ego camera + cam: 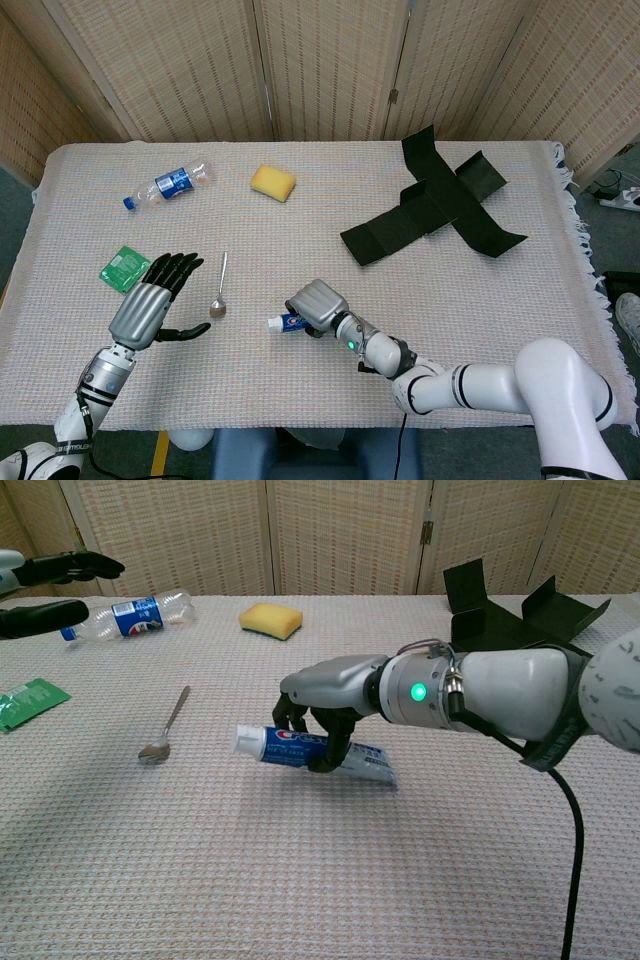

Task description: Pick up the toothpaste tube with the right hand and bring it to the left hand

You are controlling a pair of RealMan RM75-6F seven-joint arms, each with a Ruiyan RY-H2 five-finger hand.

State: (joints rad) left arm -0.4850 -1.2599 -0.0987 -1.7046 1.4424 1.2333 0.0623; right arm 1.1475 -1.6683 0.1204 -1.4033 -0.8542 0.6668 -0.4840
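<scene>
The right hand [325, 705] grips the toothpaste tube [312, 753] from above, its fingers curled around the tube, which lies level at the cloth-covered table [300, 880], cap pointing toward the spoon [166, 726]. The left hand [150, 307] hangs well apart, fingers spread, holding nothing, near a green packet [125, 268].

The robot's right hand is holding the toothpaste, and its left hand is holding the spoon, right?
Not quite. The right hand does hold the toothpaste tube, but the left hand holds nothing. The head view shows its fingers apart, with the spoon lying on the table beside it, untouched.
</scene>
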